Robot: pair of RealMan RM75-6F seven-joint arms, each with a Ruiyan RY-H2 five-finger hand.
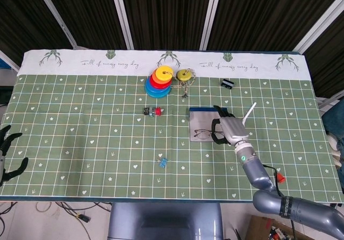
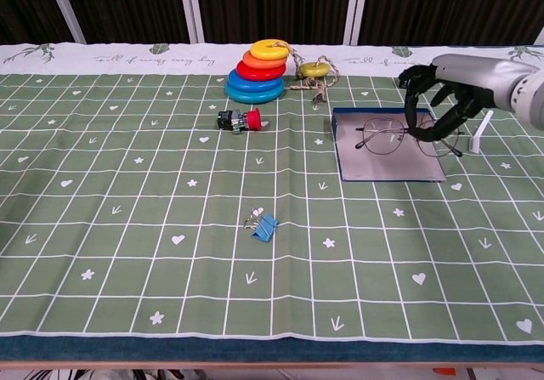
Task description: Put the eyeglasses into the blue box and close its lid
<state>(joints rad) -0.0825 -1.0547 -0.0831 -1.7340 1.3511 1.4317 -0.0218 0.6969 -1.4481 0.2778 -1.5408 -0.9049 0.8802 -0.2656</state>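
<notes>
The robot's right hand (image 2: 444, 99) pinches a pair of wire-rimmed eyeglasses (image 2: 399, 135) at the bridge, fingers curled round the frame and raised clear of the table, with a lens on each side of the fingertips. In the head view the same hand (image 1: 227, 131) sits over the right half of the blue box (image 1: 208, 125), the eyeglasses (image 1: 203, 133) held above its pale grey interior. The box (image 2: 387, 154) lies open and shallow on the green checked tablecloth (image 2: 127, 227); whether the glasses touch its floor cannot be told, though in the chest view they appear to float just above it.

The step in hand looks to be the carry-and-place: the glasses are up and over the box, not yet let go. The next move would call for lowering them flat inside the walls, easing the fingers apart, then drawing the hand away before the lid is dealt with; no separate lid is clearly made out.

The left hand (image 1: 8, 154) rests at the table's far left edge, fingers spread and holding nothing. Around the box stand a stack of coloured rings (image 2: 257, 72), a small red-capped part (image 2: 239, 120), a blue binder clip (image 2: 263, 224) and a white strip (image 2: 482, 132).
</notes>
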